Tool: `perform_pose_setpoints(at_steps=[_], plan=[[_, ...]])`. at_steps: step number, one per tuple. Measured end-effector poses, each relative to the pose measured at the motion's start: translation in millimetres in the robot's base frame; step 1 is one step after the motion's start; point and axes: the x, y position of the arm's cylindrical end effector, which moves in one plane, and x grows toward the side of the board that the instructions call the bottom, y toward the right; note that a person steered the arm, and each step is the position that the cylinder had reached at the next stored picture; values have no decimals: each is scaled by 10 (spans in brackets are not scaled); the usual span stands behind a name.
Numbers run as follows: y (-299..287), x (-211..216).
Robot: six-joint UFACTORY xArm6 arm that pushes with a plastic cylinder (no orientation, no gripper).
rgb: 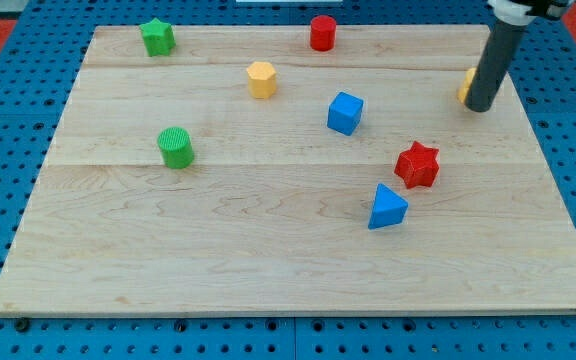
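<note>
My tip (479, 107) sits at the view's right edge of the wooden board (268, 240), right up against a yellow block (465, 85) that's mostly hidden behind the rod, so can't tell its shape; no claw on this thing, just the bare rod. Count so far: two yellows with the yellow hexagon (261, 79), two greens (green star (157, 37), green cylinder (176, 147)). Two reds (red cylinder (322, 32), red star (417, 164)) and two blues (blue cube (345, 113), blue triangle (386, 207)), eight total, all well apart from each other.

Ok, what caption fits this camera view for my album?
My tip touches a partly hidden yellow block on a wooden board scattered with coloured blocks.
</note>
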Motion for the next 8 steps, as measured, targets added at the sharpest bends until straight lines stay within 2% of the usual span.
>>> perform_pose_setpoints(at_steps=[1, 3, 4, 5, 6, 7, 8], plan=[[-52, -316], [61, -353], [112, -217], [702, -291], [591, -431], [-96, -513], [-520, -902]])
